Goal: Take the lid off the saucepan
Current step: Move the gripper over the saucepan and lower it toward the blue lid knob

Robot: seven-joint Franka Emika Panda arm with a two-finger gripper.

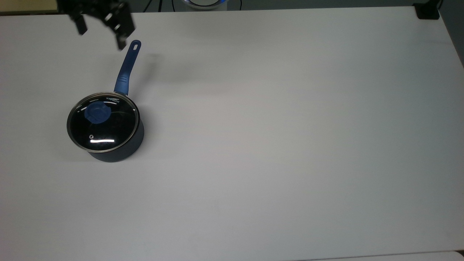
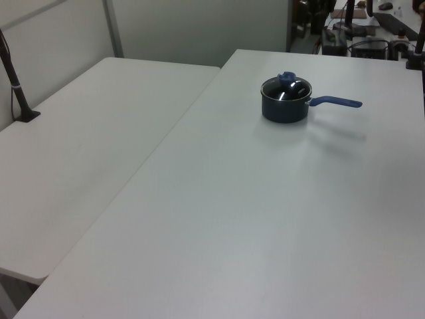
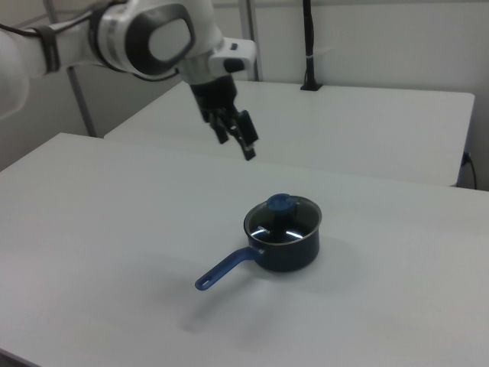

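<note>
Lid [image 1: 103,125] sitting on saucepan [image 1: 119,150] on white surface [image 1: 290,145], handle pointing to 12 o'clock in the top view, end effector [image 1: 101,36] hovering there, fingers spread, gripping nothing

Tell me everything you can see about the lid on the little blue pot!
The lid is a round see-through disc, like glass, with a thin shiny metal rim. A blue round knob stands on top, and there is a tiny vent hole near the edge. It lies flat and closed on the saucepan, whose dark inside shows through it. Light glints off it in a white streak. Nothing else touches it; the gripper hangs open in the air, away from it.
</note>
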